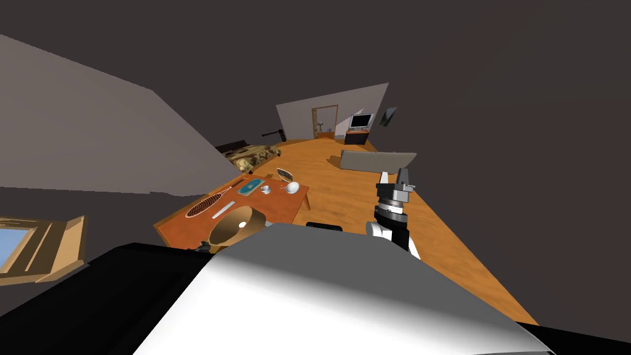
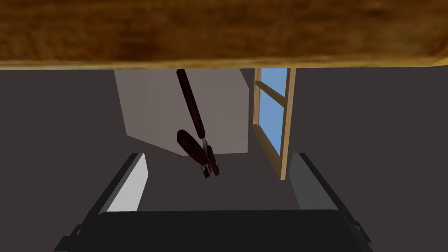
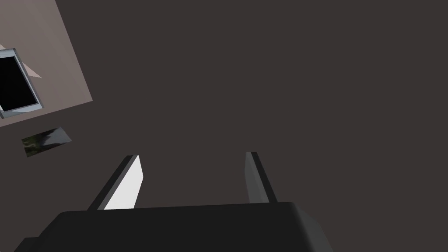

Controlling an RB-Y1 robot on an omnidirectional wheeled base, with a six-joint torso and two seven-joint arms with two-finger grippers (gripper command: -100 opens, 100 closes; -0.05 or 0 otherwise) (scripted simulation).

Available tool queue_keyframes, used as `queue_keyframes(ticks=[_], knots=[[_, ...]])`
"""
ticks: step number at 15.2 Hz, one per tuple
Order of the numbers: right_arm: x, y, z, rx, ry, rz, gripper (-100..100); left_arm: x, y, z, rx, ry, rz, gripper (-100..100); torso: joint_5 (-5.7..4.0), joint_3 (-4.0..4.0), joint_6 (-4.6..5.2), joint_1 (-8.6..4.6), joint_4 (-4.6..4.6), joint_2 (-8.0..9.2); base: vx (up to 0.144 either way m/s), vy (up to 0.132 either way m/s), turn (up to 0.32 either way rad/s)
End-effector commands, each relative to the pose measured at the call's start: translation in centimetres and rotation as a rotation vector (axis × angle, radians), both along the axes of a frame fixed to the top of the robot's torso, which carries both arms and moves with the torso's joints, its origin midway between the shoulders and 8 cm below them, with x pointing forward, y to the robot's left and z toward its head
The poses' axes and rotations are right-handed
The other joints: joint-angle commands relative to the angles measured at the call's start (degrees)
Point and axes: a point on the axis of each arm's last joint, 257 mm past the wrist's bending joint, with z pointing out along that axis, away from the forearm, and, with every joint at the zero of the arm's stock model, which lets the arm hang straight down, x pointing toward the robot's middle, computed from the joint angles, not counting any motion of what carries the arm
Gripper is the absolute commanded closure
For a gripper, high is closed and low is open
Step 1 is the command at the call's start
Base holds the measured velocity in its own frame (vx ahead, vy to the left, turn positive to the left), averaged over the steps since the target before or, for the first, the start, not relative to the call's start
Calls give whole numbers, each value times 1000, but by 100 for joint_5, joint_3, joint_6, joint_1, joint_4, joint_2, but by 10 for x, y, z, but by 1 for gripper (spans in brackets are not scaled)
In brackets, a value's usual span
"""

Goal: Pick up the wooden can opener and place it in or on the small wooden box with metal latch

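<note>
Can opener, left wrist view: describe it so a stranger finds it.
Find the brown wooden surface beyond the open fingers of the left gripper. From its edge toward them runs the can opener. Nothing else there is dark reddish-brown with two slim handles.

The right arm (image 1: 392, 220) stood raised on the robot's right side, forearm upright, and the right gripper (image 1: 394, 177) pointed up and away, its fingers (image 3: 130, 183) held wide apart. The left gripper (image 2: 219, 156) was the same: two blades parted, a broad gap between them.
</note>
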Motion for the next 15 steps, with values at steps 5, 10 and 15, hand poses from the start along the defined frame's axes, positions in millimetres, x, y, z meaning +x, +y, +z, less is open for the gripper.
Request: queue_keyframes(ticks=[5, 10, 15], knots=[[0, 0, 0, 0, 0, 0, 0, 1, 32, 28, -2, -13, 9, -100, -6, 6, 0, -27, 2, 10, -31, -86, -10], [0, 0, 0, 0, 0, 0, 0, 4, 48, 44, 1, -14, 11, -100, -7, 5, 0, -30, 2, 8, -23, -81, -10], [0, 0, 0, 0, 0, 0, 0, 4, 50, 45, -2, -16, 14, -100, 2, 0, -1, 4, 0, -1, -2, -7, 1]])
